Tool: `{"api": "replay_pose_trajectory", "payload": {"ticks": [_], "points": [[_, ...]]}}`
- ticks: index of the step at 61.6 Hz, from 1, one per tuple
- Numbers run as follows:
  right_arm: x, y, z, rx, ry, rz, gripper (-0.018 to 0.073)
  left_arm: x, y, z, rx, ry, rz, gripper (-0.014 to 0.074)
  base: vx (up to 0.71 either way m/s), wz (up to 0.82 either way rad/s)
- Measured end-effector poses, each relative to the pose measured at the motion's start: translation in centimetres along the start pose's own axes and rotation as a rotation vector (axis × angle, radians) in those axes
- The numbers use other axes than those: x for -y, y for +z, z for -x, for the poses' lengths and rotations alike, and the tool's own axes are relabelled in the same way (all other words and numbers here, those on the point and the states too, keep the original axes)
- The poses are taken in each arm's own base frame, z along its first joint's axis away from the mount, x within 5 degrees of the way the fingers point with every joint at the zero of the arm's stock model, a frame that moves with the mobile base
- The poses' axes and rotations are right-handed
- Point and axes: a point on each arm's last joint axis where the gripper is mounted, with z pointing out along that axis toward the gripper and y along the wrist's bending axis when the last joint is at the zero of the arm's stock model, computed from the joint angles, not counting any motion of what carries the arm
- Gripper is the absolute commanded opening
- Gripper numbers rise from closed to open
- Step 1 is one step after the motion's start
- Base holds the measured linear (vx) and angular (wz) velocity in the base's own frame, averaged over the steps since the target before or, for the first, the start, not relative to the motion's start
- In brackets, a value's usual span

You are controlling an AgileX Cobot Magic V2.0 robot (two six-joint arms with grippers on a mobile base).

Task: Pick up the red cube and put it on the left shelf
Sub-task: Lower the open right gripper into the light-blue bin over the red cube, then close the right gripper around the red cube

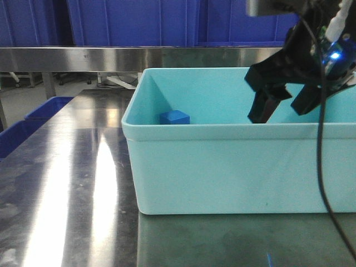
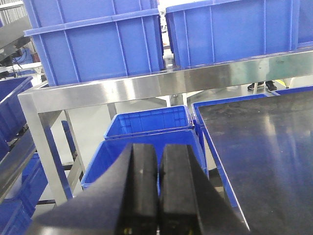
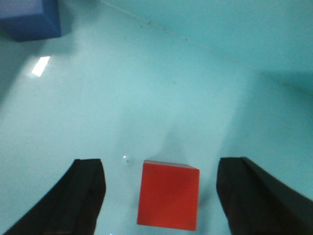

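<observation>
Stage: early, by my reading. The reach is still under way, and nothing is gripped, lifted or placed yet.
Left to do: come down around the cube, close on it, lift it clear of the bin wall, carry it to the left shelf and let go.
Right pincer [image 3: 161, 169]: wide apart and empty, still above the cube and not yet down around it.
Fingers [image 3: 85, 196]: neither touches the cube, and bare bin floor shows on both sides.
Red cube [image 3: 168, 200]: flat on the bin floor, below the fingers and roughly centred, slightly turned against their line.
Blue cube [image 3: 32, 19]: on the same floor toward the far corner, well apart from the pincer and not in the way of the grip.
Bin [image 1: 222, 167]: pale teal with tall walls, standing on the steel surface [image 1: 67, 183]. The front view hides the red cube behind its near wall.
Left pincer [image 2: 159, 149]: fingers pressed together with nothing between them, held off to the side above the blue crates [image 2: 146, 122] next to the surface.
Shelf [image 2: 146, 85]: a steel rack with large blue crates on it. No cube lies there, and I cannot tell the exact spot meant for it.
</observation>
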Motion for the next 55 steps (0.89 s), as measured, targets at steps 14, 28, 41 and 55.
{"api": "replay_pose_trajectory", "payload": {"ticks": [14,28,41,55], "points": [[-0.2,1.5,-0.5,-0.058,-0.006,0.002,0.0577,0.0,0.0,0.0,0.000,0.000,0.000,0.0106,0.00,0.00],[-0.2,2.3,-0.8,-0.083,-0.008,0.001,0.0573,0.0,0.0,0.0,0.000,0.000,0.000,0.0106,0.00,0.00],[-0.2,2.7,-0.9,-0.100,-0.008,0.001,0.0573,0.0,0.0,0.0,0.000,0.000,0.000,0.0106,0.00,0.00],[-0.2,3.2,-1.1,-0.118,-0.009,0.000,0.0573,0.0,0.0,0.0,0.000,0.000,0.000,0.0106,0.00,0.00]]}}
